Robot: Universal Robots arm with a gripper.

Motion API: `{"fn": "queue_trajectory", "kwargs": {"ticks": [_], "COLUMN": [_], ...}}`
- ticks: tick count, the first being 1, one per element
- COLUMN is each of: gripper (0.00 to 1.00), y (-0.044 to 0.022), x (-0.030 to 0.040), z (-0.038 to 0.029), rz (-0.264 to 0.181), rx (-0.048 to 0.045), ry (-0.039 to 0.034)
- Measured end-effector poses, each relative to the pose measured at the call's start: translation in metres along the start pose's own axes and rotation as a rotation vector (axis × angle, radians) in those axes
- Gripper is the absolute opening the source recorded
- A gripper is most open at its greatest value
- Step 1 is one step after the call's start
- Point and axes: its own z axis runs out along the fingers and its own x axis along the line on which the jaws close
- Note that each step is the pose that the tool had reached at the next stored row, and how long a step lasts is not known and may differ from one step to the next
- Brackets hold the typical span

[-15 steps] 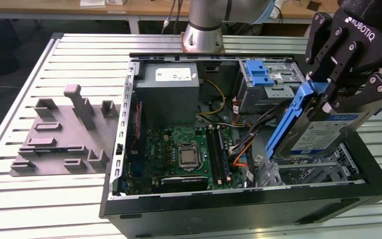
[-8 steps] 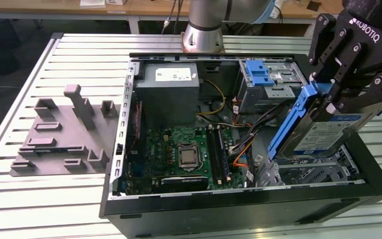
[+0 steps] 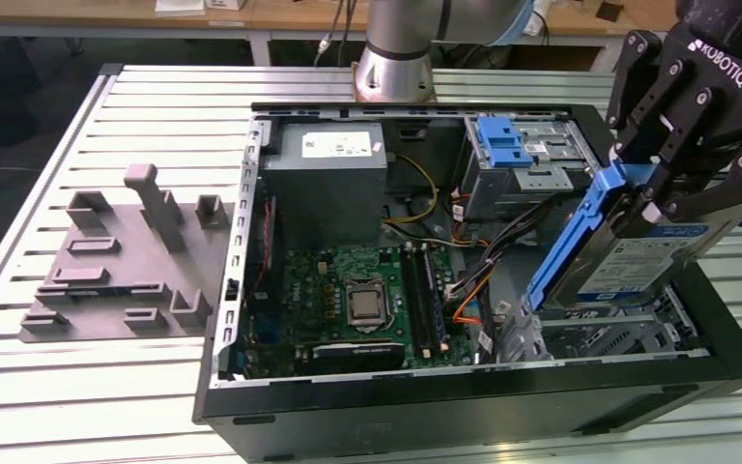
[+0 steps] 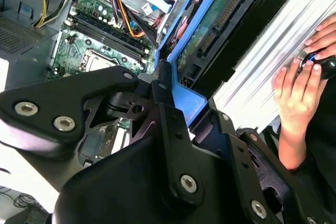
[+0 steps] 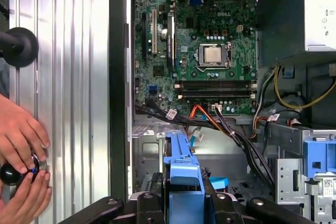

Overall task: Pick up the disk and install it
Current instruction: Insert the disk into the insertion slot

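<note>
Gripper (image 3: 683,196) clamps upper end of tilted disk (image 3: 640,263).

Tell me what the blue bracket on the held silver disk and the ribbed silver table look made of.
The blue bracket round the silver labelled disk: likely moulded plastic, matte, uniformly coloured. The ribbed silver table: probably extruded aluminium, dull sheen, straight parallel grooves.

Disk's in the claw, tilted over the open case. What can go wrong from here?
1. The disk hangs tilted in the claw above the drive cage; its bracket could catch the cage wall.
2. Loose cables run beside the cage and might get pinched.
3. A person's hands are close to the case, perhaps within the arm's sweep.
</note>
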Motion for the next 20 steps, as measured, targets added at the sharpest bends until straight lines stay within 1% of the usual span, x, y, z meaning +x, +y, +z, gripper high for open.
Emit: {"fn": "queue_trajectory", "kwargs": {"ticks": [9, 20], "gripper": [0.36, 0.36], "y": [-0.0059, -0.0062], "x": [-0.0002, -0.0003], "z": [0.0038, 0.0116], "rz": [0.000, 0.000], "rx": [0.0000, -0.0001], "ry": [0.0001, 0.0001]}}
